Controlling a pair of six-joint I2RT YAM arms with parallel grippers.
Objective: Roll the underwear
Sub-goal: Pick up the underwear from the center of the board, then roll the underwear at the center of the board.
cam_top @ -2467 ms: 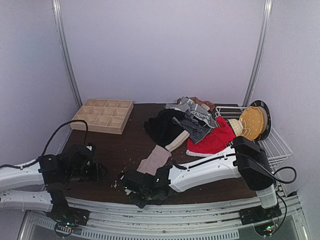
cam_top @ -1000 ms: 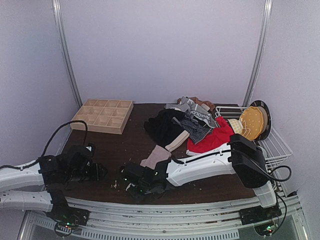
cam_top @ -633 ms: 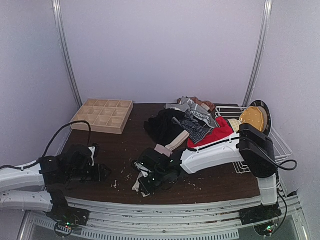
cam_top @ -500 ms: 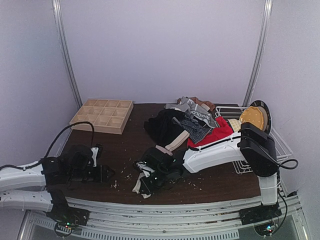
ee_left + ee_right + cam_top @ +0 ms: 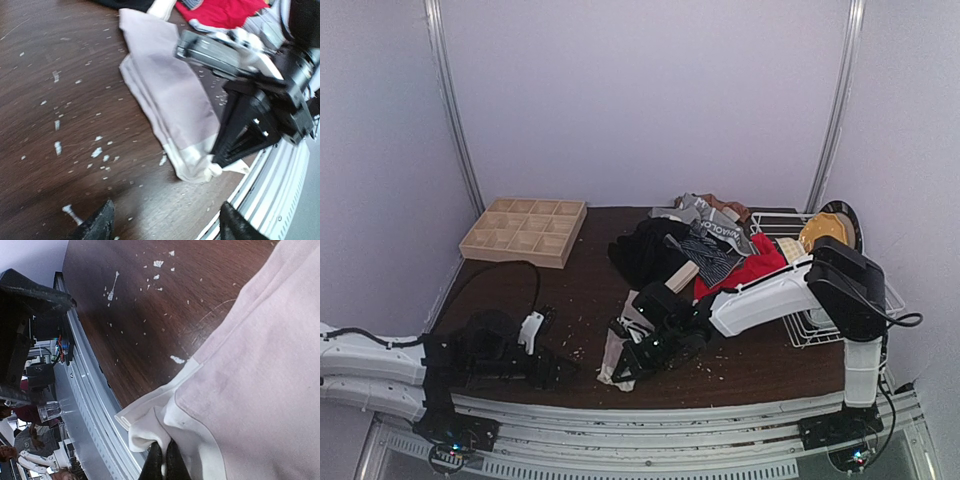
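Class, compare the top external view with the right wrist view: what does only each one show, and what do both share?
Only the top external view shows the wooden grid tray, the red underwear and the black underwear. Only the right wrist view shows, close up, the right gripper shut on the pale hem of the pink-beige underwear. Both show that pink-beige piece and the dark table scattered with white crumbs.
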